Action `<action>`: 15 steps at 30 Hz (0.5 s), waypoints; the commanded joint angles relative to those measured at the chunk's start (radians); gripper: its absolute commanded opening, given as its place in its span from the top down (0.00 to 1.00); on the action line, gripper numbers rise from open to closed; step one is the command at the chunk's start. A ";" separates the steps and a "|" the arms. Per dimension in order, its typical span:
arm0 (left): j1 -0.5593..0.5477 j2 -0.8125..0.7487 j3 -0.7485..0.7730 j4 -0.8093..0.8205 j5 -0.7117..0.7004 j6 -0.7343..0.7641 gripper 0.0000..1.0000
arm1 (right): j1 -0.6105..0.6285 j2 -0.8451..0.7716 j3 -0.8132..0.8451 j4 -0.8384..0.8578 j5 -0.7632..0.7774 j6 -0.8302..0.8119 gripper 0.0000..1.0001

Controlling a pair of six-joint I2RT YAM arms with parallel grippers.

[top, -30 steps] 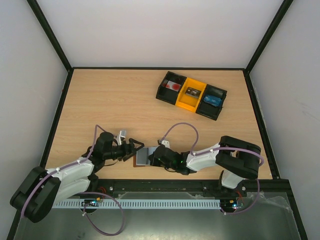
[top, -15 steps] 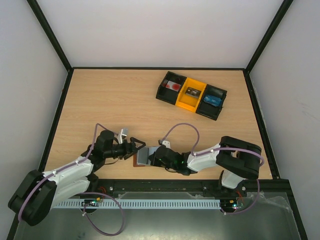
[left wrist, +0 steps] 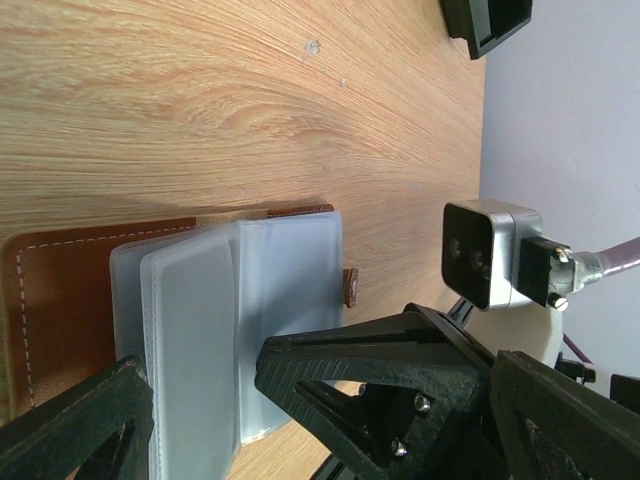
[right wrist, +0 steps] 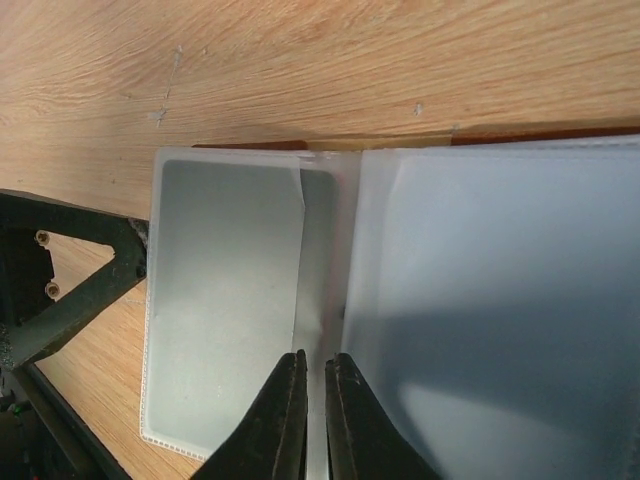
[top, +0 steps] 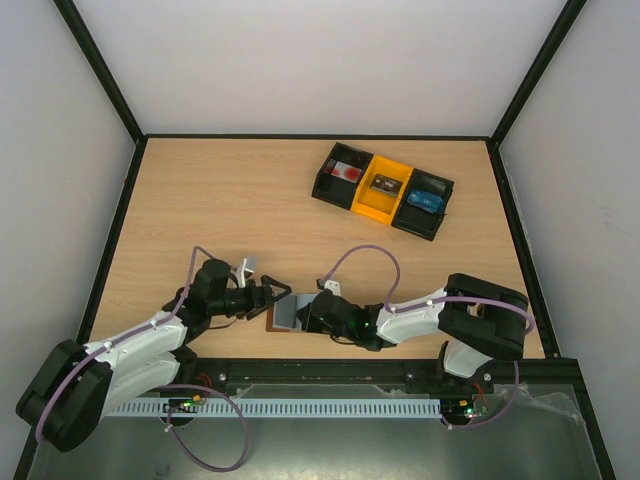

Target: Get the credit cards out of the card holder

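Observation:
The brown card holder lies open near the table's front edge, its pale grey-blue plastic sleeves fanned out over the leather, snap tab at the side. A grey credit card shows through the left sleeve. My left gripper is open, its fingers straddling the sleeves' edge without touching. My right gripper comes in from the right, shut to a thin slit over the fold between two sleeves. I cannot tell whether a leaf is pinched there.
A black-and-yellow tray of bins stands at the back right, its corner seen in the left wrist view. The right arm's wrist camera sits close to the left gripper's fingers. The table's front edge runs just in front of the holder.
My left gripper has crept a little to the right, closer to the holder. The right gripper and the holder stay where they were.

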 commanded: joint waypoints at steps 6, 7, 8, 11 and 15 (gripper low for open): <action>-0.005 -0.011 0.032 -0.042 -0.012 0.022 0.07 | 0.008 0.012 0.056 -0.080 0.050 -0.022 0.88; -0.004 -0.012 0.032 -0.042 -0.012 0.022 0.07 | 0.008 0.016 0.055 -0.081 0.050 -0.020 0.88; -0.005 -0.013 0.033 -0.043 -0.013 0.022 0.07 | 0.008 0.022 0.053 -0.084 0.050 -0.019 0.88; -0.005 -0.013 0.032 -0.043 -0.014 0.020 0.07 | 0.008 0.036 0.047 -0.082 0.046 -0.012 0.88; -0.005 -0.030 0.047 -0.092 -0.037 0.031 0.07 | 0.008 0.049 0.036 -0.080 0.042 -0.008 0.89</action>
